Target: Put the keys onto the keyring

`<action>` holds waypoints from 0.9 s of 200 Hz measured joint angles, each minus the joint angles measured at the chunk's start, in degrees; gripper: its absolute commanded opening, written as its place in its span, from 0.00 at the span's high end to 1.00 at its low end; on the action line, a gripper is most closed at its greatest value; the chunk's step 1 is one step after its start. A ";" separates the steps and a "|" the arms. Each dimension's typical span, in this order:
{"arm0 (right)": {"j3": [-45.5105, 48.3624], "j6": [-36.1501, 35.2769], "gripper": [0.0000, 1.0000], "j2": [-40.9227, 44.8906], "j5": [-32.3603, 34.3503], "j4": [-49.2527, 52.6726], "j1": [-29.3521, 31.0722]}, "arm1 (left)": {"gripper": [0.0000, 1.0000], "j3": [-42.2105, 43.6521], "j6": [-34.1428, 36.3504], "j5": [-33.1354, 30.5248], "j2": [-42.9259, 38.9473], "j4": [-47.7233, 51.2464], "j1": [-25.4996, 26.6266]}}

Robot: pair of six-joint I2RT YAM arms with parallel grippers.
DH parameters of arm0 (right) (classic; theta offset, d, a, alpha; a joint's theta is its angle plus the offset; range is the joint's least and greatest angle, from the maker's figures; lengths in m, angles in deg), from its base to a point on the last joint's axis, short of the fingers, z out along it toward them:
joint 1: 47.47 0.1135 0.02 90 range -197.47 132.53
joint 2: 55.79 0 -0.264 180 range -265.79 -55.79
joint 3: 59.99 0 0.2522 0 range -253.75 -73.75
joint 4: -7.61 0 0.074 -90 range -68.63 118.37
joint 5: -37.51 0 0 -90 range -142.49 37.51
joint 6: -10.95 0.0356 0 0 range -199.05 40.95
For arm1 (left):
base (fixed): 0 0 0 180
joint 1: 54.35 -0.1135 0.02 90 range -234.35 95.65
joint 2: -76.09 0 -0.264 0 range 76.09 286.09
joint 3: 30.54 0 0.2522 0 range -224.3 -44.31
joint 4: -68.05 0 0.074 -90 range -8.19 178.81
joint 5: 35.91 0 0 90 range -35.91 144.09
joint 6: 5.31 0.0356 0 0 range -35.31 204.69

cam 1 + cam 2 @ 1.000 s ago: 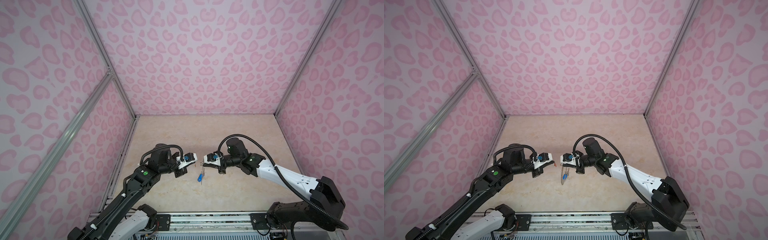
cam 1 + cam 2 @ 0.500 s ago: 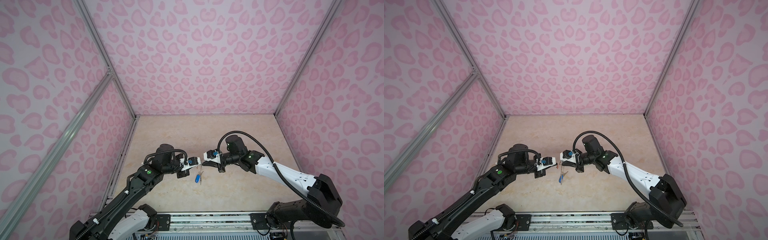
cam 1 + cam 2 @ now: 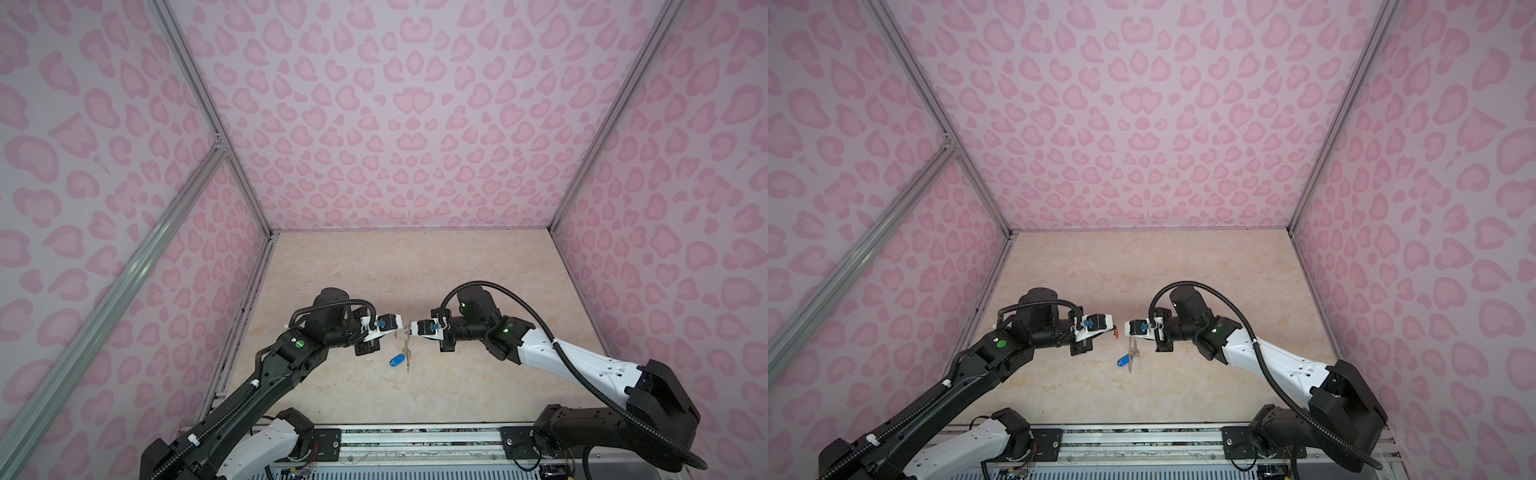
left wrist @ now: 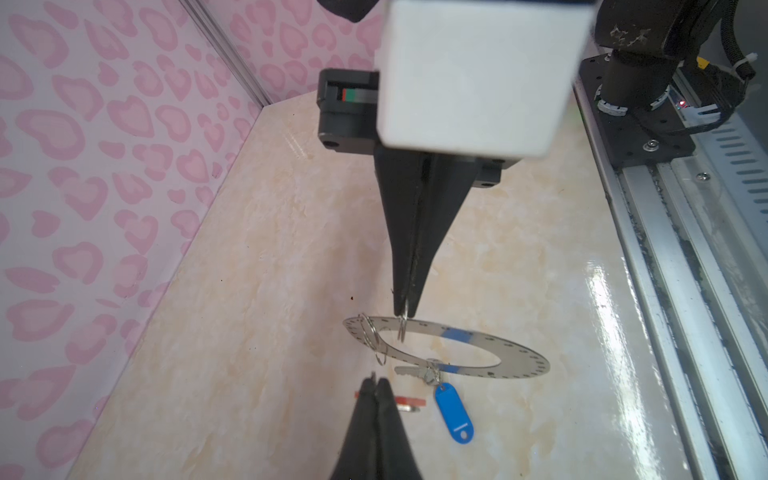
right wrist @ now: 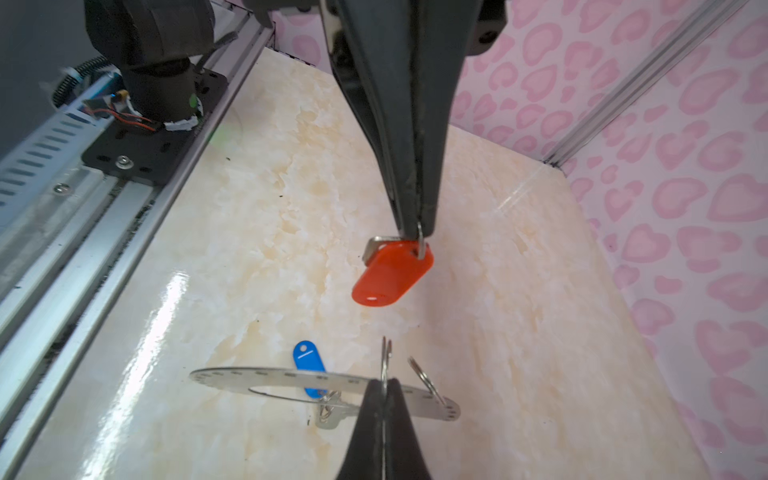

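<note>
The flat grey metal keyring (image 5: 257,376) hangs from my right gripper (image 5: 384,385), which is clamped on one wire loop (image 5: 385,357). The blue-tagged silver key (image 4: 452,407) dangles off it. Both top views show it edge-on only. At its nine o'clock, my left gripper (image 5: 417,233) pinches the red-orange-tagged key (image 5: 392,274).

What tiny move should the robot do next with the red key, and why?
Probably ease the left gripper, shut on the ring of the red-tagged key, toward the free wire loop on the keyring. The right gripper holds the keyring up by a neighbouring loop, the blue-tagged key already hangs from it, and the red one is apart from it.
</note>
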 measured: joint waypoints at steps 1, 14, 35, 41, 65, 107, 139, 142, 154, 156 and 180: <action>0.09 -0.11 1.00 0.04 0.15 -0.17 0.07 | 0.97 0.02 0.00 0.00 0.00 0.00 0.02; 1.68 -1.86 1.00 0.79 2.23 -2.45 0.90 | 0.97 0.17 0.00 -0.02 -0.17 -0.02 0.07; 3.15 -3.80 1.00 1.42 4.46 -4.83 1.33 | 0.97 0.22 0.00 -0.15 -0.42 -0.46 0.24; 3.30 -4.35 1.00 1.51 4.90 -5.38 1.46 | 0.97 0.22 0.00 -0.15 -0.46 -0.46 0.26; 3.67 -4.76 1.00 1.92 5.95 -6.78 1.70 | 0.97 0.28 0.00 -0.17 -0.48 -0.44 0.39; 3.56 -5.03 1.00 2.03 5.46 -7.04 1.68 | 0.97 0.37 0.02 -0.22 -0.48 -0.46 0.66; 3.89 -4.98 1.00 2.75 5.68 -7.37 1.84 | 0.97 0.37 0.02 -0.24 -0.28 -0.48 0.83; 3.93 -4.98 1.00 2.82 5.75 -7.39 1.92 | 0.97 0.37 0.02 -0.24 -0.22 -0.52 0.87; 3.98 -5.05 1.00 3.19 5.79 -7.37 2.16 | 0.97 0.37 0.04 -0.55 0.07 -0.57 1.05; 3.98 -5.07 1.00 3.23 5.79 -7.39 2.19 | 0.97 0.37 0.04 -0.63 0.11 -0.59 1.05; 3.58 -5.07 1.00 3.41 5.49 -6.95 2.32 | 0.97 0.37 0.04 -1.11 0.33 -0.85 1.14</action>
